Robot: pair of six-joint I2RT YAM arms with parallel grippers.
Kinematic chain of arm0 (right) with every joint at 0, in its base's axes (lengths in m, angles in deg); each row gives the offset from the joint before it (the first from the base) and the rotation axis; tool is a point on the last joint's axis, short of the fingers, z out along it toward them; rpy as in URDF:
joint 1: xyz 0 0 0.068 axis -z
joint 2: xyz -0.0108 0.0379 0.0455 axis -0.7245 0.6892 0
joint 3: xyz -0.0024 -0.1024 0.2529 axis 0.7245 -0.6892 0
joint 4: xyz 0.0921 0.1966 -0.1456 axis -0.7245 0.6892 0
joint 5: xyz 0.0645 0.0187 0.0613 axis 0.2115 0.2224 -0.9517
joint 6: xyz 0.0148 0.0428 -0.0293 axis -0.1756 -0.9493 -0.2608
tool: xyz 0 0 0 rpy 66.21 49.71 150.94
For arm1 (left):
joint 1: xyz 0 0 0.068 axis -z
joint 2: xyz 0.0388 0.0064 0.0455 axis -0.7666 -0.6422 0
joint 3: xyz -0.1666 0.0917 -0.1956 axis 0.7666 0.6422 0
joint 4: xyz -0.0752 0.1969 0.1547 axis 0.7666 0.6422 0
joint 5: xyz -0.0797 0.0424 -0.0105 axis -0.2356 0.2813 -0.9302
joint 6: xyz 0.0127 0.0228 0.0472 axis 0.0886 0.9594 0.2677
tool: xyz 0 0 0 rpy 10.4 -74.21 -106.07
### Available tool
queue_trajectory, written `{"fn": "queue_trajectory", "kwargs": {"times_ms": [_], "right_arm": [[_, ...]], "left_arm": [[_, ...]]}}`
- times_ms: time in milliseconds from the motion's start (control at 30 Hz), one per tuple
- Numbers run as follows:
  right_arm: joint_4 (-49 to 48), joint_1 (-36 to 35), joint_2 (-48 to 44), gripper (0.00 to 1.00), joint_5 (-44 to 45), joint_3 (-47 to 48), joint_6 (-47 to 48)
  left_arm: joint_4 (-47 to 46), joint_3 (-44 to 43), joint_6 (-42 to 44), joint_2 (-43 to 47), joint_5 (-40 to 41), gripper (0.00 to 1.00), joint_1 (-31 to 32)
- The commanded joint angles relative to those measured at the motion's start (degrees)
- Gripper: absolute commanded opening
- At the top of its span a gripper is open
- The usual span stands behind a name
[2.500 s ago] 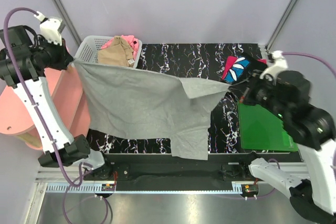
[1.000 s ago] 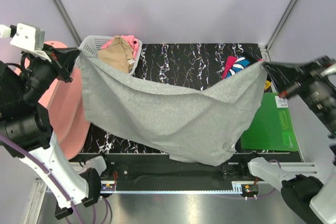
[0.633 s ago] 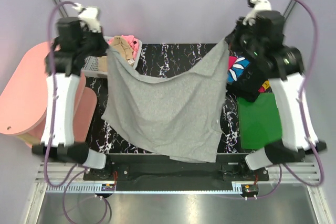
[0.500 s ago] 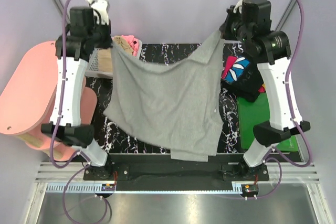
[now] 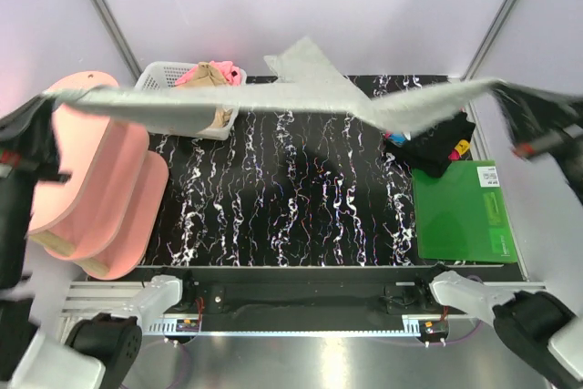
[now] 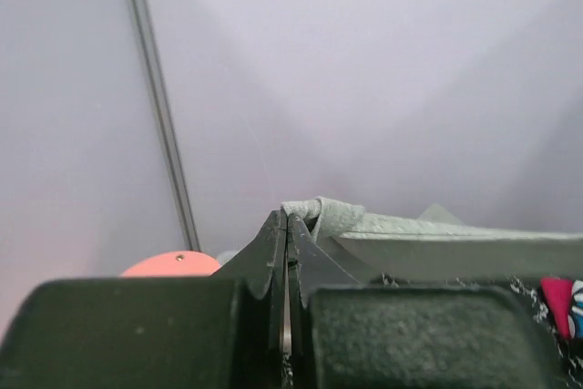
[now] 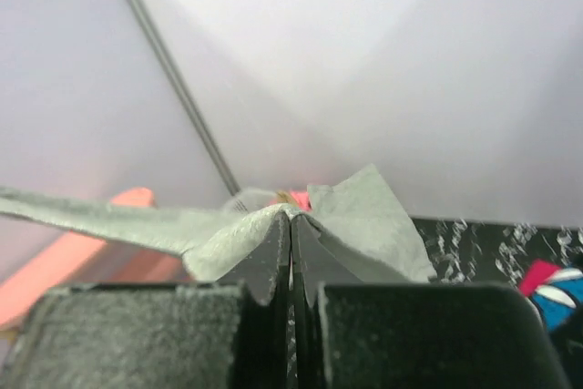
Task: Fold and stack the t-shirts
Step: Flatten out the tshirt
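The light-grey t-shirt point(image 5: 273, 97) is stretched out flat and blurred, high above the black marbled table, held at both ends. My left gripper point(image 5: 44, 107) is shut on its left corner point(image 6: 319, 211). My right gripper point(image 5: 506, 90) is shut on its right corner point(image 7: 246, 230). The black printed t-shirt point(image 5: 433, 145) lies at the table's right, and a bit of it shows in the right wrist view point(image 7: 551, 293). The tan t-shirt point(image 5: 202, 90) and the pink t-shirt point(image 5: 221, 70) lie in the basket.
A white lattice basket point(image 5: 162, 75) stands at the back left. A flat green board point(image 5: 460, 211) lies at the right. Pink curved panels point(image 5: 100, 189) stand at the left edge. The black marbled table point(image 5: 291, 198) fills the middle.
Both arms have swung up and outward. The grey shirt, which hung down over the table, is now pulled out flat and high between the grippers.
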Motion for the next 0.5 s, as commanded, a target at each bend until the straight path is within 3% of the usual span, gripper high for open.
{"fn": "queue_trajectory", "kwargs": {"times_ms": [0, 167, 233, 433, 467], "right_arm": [[-0.2, 0.1, -1.7, 0.00, -6.1, -1.3, -2.8], [7.2, 6.1, -0.5, 0.00, -12.9, 12.2, -3.4], [8.5, 7.0, 0.2, 0.00, -12.2, 13.0, -3.3], [0.4, 6.9, 1.8, 0.00, -4.0, -2.7, -1.2], [-0.5, 6.9, 3.3, 0.00, -0.7, -3.8, -0.8]], "left_arm": [[3.3, -0.2, 0.9, -0.9, 2.3, 0.00, 0.0], [4.3, -0.8, 0.1, 1.7, 2.4, 0.00, 0.0], [4.4, 0.3, -0.1, 1.9, 1.6, 0.00, 0.0], [2.9, 10.4, 1.1, 1.1, 0.3, 0.00, 0.0], [0.4, 16.7, 1.7, 1.3, 0.3, 0.00, 0.0]]}}
